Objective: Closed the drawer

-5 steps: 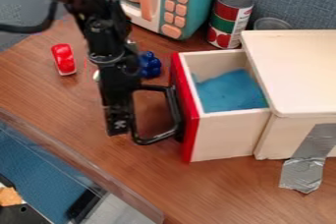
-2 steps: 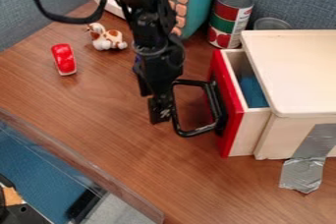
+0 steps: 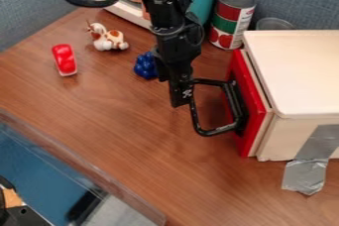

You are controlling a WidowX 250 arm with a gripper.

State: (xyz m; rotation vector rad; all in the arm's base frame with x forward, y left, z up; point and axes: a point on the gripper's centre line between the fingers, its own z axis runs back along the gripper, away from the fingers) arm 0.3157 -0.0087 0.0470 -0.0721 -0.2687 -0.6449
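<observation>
Fingers (image 3: 179, 91) hang at the outer bar of the black handle (image 3: 195, 116); whether spread or pressed together, one cannot tell. Beyond it, the red-fronted drawer (image 3: 255, 106) sits almost home in the pale cabinet (image 3: 298, 71). Closing looks nearly done: a thin side strip shows, perhaps needing a short push.

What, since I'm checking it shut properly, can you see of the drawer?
The drawer has a flat red front and a black, squared loop handle. A narrow strip of pale, wood-like side shows between front and box, so it looks nearly shut. The hand seems to touch the handle.
</observation>
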